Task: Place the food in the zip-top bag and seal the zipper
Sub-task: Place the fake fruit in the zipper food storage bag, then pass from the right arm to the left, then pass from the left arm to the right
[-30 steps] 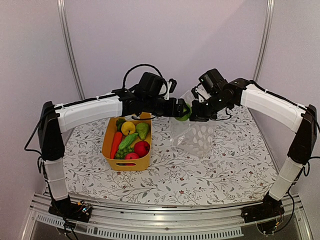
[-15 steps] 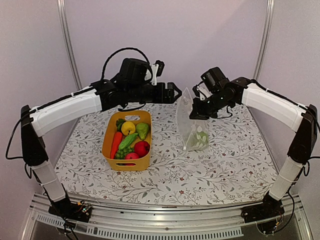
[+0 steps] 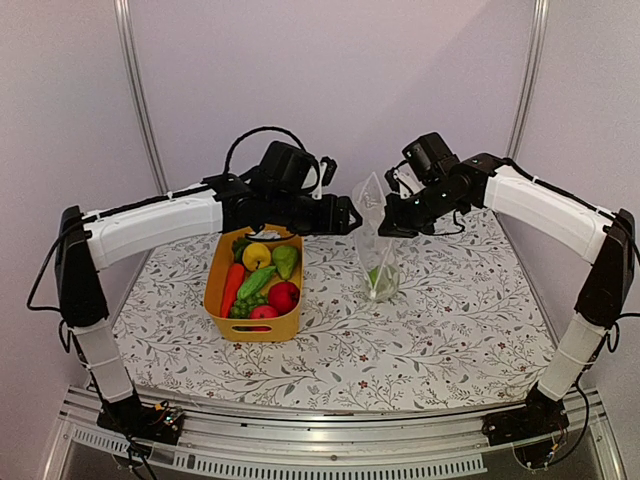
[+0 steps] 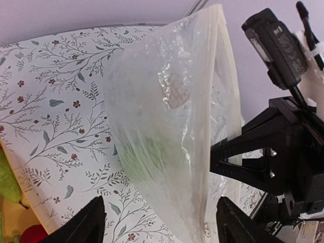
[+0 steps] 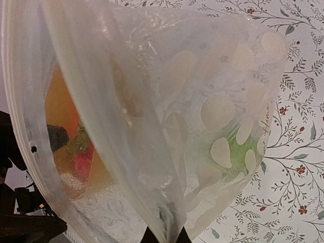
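Left tool (image 3: 345, 215) is open and empty, fingers spread, moving just beside the bag mouth, above the far end of the tub. Right tool (image 3: 392, 226) is pinched shut on the top edge of the zip-top bag (image 3: 378, 250), so the bag hangs down from it.

Biggest first: the counter (image 3: 450, 330) has a floral cover. The yellow tub (image 3: 255, 327) sits left of centre. The bag is right of the tub and apart from it, with its bottom down at the counter; I can't tell whether it actually rests there.

Most of the food is in the tub: carrot (image 3: 231, 288), cucumber (image 3: 255, 282), yellow piece (image 3: 257, 256), red piece (image 3: 283, 296). One green piece (image 3: 377, 276) is low in the bag.

Step, as I read it: loading, early, nothing sealed. Next I'd close the left tool on the near edge of the bag mouth. The bag mouth looks narrow, so the drop needs good lining up.

Hard to make out:
- The zipper itself: a thick pale rim (image 5: 12, 126) shows in the right wrist view and is probably it.
- What the green piece is.
- The orange and red behind the film, likely the tub beyond the bag.
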Controlling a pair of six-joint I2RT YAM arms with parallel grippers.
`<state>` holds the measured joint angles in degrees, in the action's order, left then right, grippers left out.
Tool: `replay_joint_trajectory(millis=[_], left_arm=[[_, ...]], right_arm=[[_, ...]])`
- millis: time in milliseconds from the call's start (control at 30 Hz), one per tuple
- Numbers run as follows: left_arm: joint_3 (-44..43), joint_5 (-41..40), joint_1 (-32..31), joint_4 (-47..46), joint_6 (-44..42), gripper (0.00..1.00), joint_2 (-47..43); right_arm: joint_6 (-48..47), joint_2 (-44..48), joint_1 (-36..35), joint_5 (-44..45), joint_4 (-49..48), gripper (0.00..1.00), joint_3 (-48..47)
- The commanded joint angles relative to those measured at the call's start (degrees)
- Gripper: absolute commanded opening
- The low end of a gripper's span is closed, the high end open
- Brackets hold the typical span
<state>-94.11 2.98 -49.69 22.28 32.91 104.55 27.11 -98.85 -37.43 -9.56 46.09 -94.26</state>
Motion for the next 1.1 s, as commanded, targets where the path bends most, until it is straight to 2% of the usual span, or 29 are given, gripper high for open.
replay_joint_trajectory(millis=[0, 67, 300, 467, 600, 733, 1067], left_arm=[[-3.8, -0.1, 0.0, 3.3, 3.1, 0.74, 3.8], [-5.4, -1.4, 0.0, 4.7, 4.1, 0.71, 5.4], [-13.8, -2.8, -0.3, 8.8, 5.4, 0.49, 11.3], [-13.4, -2.5, -0.4, 6.5, 6.2, 0.27, 11.4], [-12.3, -1.8, -0.3, 4.0, 6.6, 0.16, 10.9], [-10.6, 0.0, -0.5, -0.1, 6.3, 0.07, 10.0], [-9.0, -1.6, -0.5, -0.8, 6.6, 0.03, 8.8]], right_arm=[[-0.6, -0.2, 0.1, 0.5, 0.3, 0.00, -1.4], [-0.8, -0.4, -0.3, 1.8, 1.1, 0.00, -2.4], [-1.5, -3.9, -2.4, 9.2, 8.9, 0.00, -10.4], [-0.5, -4.2, -2.6, 14.0, 11.3, 0.01, -12.1], [0.9, -3.5, -2.5, 17.2, 10.3, 0.17, -11.8], [1.6, -3.0, -2.5, 17.8, 6.8, 0.20, -9.9], [2.3, -4.6, -2.5, 18.5, 7.0, 0.05, -10.5]])
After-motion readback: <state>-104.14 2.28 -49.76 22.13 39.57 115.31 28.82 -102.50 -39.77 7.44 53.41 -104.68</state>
